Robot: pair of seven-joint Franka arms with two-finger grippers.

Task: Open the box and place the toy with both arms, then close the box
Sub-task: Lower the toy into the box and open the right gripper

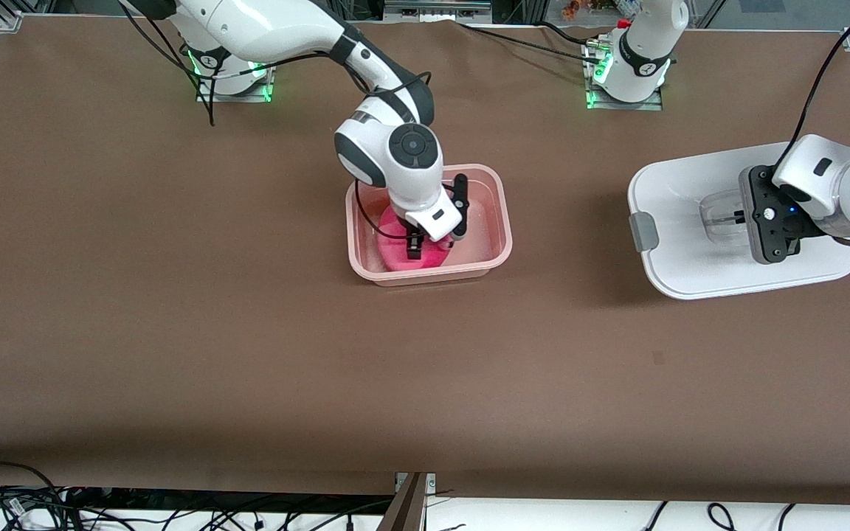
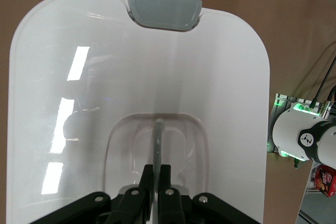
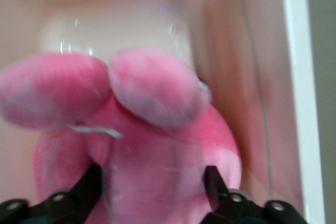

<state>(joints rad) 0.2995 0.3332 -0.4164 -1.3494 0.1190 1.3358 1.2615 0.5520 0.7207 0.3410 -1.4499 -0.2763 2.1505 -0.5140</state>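
Note:
The pale pink box stands open at the table's middle. The hot-pink toy is inside it, at the end toward the right arm. My right gripper reaches down into the box with its fingers spread on both sides of the toy; the gripper hides part of it. The box wall shows beside the toy. The white lid is off the box, toward the left arm's end of the table. My left gripper is shut on its clear handle. One grey clip shows.
The right arm's base and the left arm's base stand along the table edge farthest from the front camera. The left arm's base also shows in the left wrist view. Cables lie off the table edge nearest the camera.

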